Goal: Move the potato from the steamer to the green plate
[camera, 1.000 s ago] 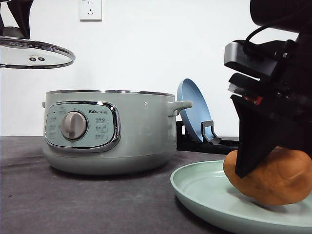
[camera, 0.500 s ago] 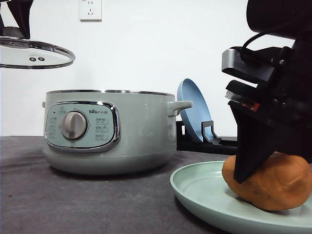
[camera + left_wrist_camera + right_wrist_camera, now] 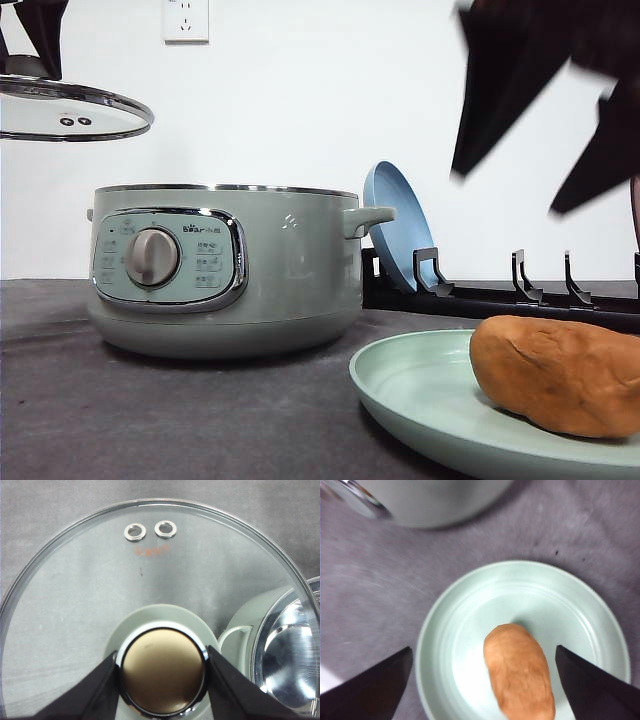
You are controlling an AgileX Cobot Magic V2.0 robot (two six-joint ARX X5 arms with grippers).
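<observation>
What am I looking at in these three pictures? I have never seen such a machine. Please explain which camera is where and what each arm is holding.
This is a robot with two arms, each ending in a two-fingered gripper. One camera looks forward over the dark grey table; the other two sit on the wrists and look down past the fingers.

On the table stand a large sage-green steamer pot, a pale mint-green plate and, behind, a black rack with a blue plate in it.

The left gripper holds the round glass lid by its knob, raised in the air beside the pot. The right gripper is open and empty, above the orange-brown potato, which lies on the green plate.
</observation>
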